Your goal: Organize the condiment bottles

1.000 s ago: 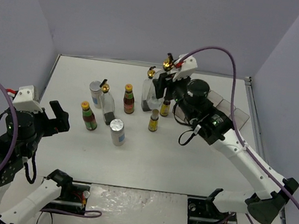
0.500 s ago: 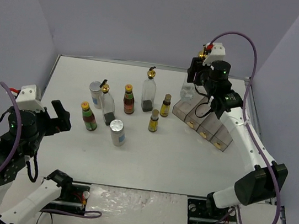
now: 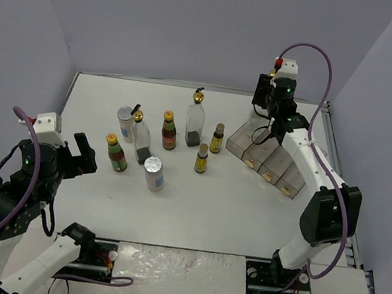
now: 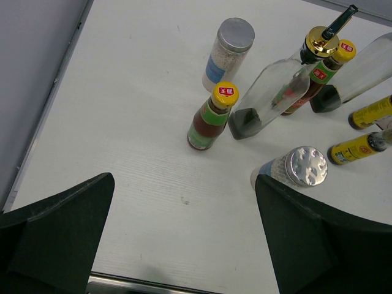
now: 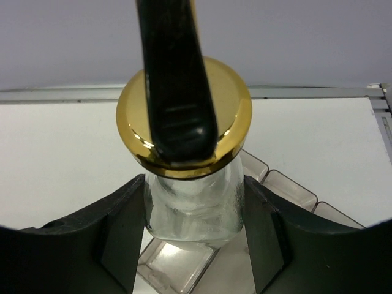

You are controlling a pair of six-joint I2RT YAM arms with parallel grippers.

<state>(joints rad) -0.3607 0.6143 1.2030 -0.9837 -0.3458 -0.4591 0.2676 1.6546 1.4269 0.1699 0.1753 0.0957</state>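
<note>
If the right claw (image 5: pixel 193 223) lets go before the glass bottle (image 5: pixel 191 202) sits square over its slot, the base could catch a wall of the rack (image 3: pixel 280 175) and topple (glass, so it matters). That arm stretches to the far right, its claw part-closed around the bottle's neck over the rack's far-left slot. The left claw (image 4: pixel 184 179) hangs wide open and empty at near left.
</note>
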